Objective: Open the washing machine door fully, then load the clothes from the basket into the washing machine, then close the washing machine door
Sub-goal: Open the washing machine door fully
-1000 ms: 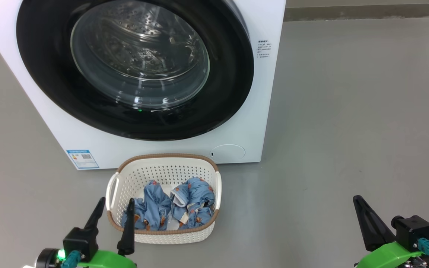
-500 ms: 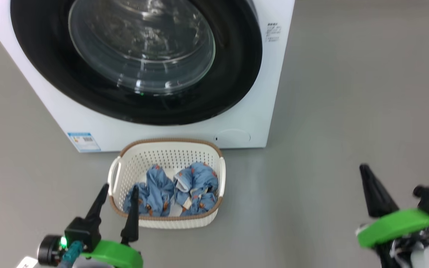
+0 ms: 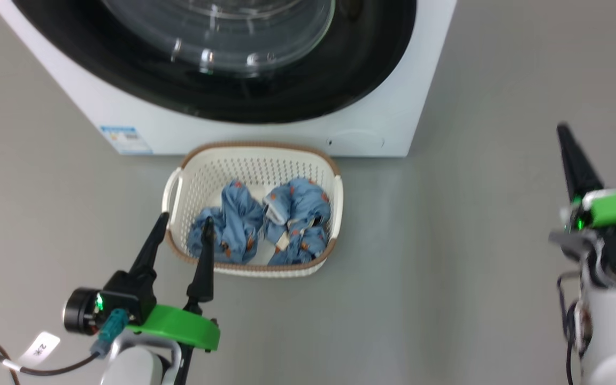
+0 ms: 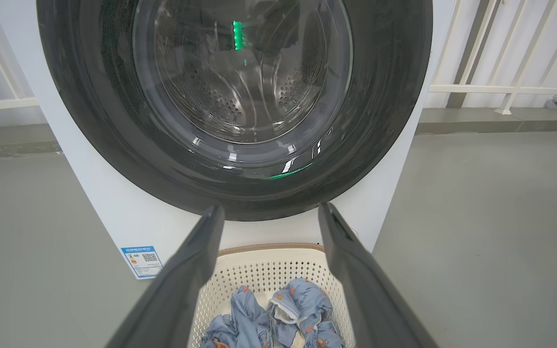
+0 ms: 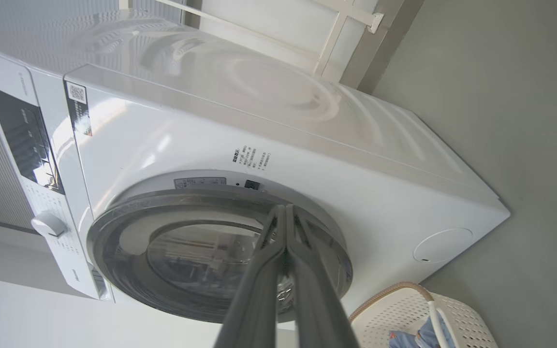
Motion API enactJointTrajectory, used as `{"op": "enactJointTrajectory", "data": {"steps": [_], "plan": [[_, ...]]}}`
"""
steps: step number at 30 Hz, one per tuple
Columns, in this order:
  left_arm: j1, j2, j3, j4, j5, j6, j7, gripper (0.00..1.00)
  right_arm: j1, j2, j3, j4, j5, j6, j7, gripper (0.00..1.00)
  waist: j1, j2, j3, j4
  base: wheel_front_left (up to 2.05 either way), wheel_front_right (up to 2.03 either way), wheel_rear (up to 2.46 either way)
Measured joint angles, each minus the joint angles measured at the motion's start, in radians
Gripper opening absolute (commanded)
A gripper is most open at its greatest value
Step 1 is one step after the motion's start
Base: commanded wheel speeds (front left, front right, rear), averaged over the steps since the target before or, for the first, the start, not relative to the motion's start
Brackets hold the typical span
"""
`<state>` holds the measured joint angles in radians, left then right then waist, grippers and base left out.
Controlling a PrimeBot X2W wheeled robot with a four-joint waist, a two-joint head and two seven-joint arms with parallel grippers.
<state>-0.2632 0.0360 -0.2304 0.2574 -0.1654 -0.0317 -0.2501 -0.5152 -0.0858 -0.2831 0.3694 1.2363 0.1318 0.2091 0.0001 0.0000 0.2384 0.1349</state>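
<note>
On the grey floor (image 3: 474,240), the washing machine (image 3: 265,133) sits higher in the head view than a second ago, but that is the head dipping, not the machine shifting. The washing machine door (image 3: 351,80) is only slightly ajar, so the first step is not yet done. The basket (image 3: 257,163) stays just before the machine's front, the clothes (image 3: 238,224) heaped inside. What has really moved is the right gripper (image 3: 563,131): pressed together and empty, it has gone forward at the right, and I judge it is making for the door's edge. The left gripper (image 3: 185,218) hangs spread wide, empty, at the basket's near rim.
</note>
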Motion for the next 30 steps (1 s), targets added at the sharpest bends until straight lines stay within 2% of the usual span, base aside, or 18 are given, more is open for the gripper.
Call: {"op": "enactJointTrajectory", "data": {"steps": [5,13,23,30], "plan": [[-0.033,-0.002,-0.027,-0.016,-0.016,0.009,-0.004,1.00,-0.152,-0.005,-0.060,0.100,0.147,0.000,0.105,0.00,0.0000,0.0000,0.058,0.023,0.00,0.00,0.00],[-0.084,-0.003,-0.058,-0.035,-0.040,0.029,-0.004,1.00,-0.389,-0.032,-0.081,0.221,0.258,-0.003,0.240,0.00,0.0000,0.0000,0.139,0.061,0.00,0.00,0.00],[-0.121,-0.005,-0.089,-0.053,-0.054,0.045,-0.004,1.00,-0.628,-0.066,-0.042,0.347,0.258,-0.003,0.300,0.00,0.0000,0.0001,0.210,0.100,0.00,0.00,0.00],[-0.137,-0.005,-0.108,-0.064,-0.070,0.055,-0.004,1.00,-0.778,-0.088,0.000,0.460,0.196,-0.003,0.300,0.00,0.0000,0.0000,0.247,0.123,0.00,0.00,0.00]]}}
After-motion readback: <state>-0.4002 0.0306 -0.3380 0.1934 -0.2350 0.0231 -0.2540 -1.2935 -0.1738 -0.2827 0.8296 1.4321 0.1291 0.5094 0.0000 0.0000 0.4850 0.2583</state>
